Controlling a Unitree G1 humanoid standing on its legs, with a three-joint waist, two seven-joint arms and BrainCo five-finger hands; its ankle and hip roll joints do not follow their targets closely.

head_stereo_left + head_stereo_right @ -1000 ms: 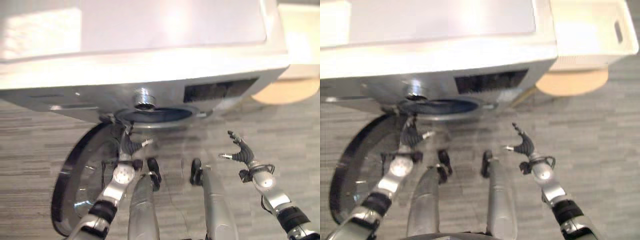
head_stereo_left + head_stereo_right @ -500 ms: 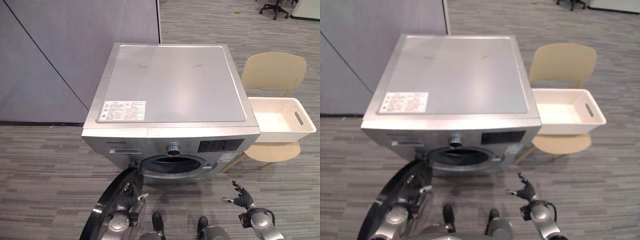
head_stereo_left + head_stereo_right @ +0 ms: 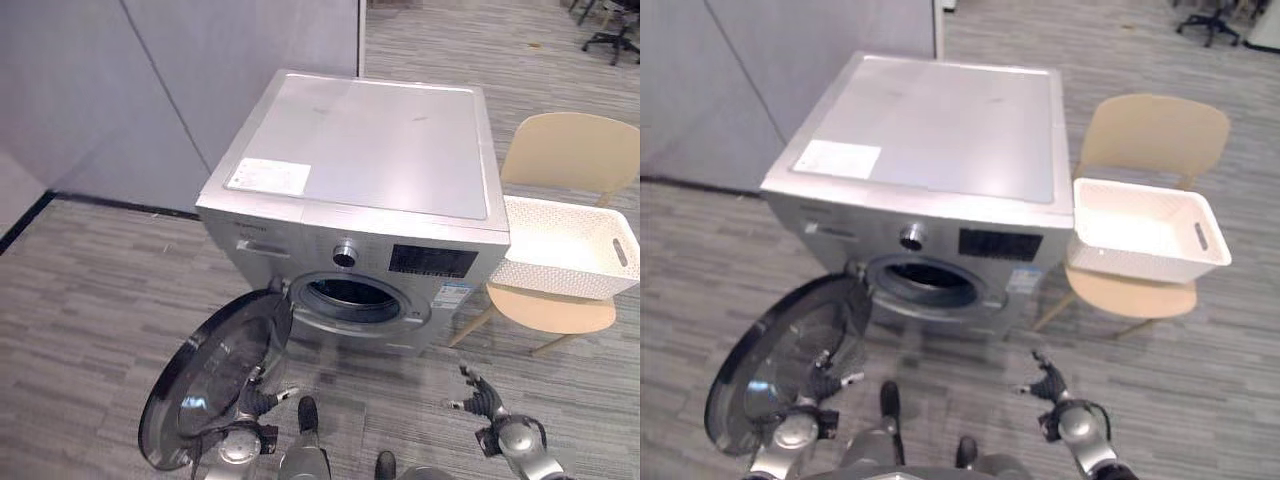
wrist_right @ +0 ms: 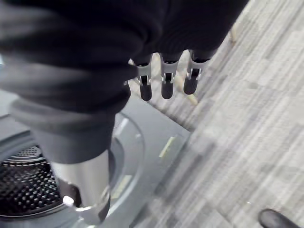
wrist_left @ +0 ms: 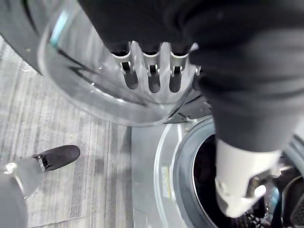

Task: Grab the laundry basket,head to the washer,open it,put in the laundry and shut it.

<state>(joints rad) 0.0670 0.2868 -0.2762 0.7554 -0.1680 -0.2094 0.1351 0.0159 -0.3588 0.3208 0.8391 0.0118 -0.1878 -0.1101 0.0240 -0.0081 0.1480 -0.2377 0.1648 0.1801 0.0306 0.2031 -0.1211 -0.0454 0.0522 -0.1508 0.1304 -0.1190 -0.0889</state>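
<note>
Left hand [image 3: 258,404] low at the inner face of the washer door [image 3: 215,375], fingers straight and loose, holding nothing; in its wrist view the fingers [image 5: 149,76] lie against or just off the door's glass bowl, contact not certain. Right hand [image 3: 478,397] low over the carpet floor [image 3: 90,300], fingers spread wide, empty, well apart from the door.

Door swung fully out to the robot's left, hinged at the left of the opening. Drum opening [image 3: 352,294] exposed and dark; the right wrist view shows the perforated drum [image 4: 26,183] with no laundry visible in the part seen.

Washer [image 3: 930,150] beyond, top bare apart from a label. To its right a tan chair [image 3: 1152,150] with the white laundry basket [image 3: 1148,232] resting on its seat, just beside the washer's right flank. Basket looks empty from here.

Judgement: opening step looks done; loading looks done too; closing the door is the step in hand. Next move likely calls for swinging the door shut with the left hand.
</note>
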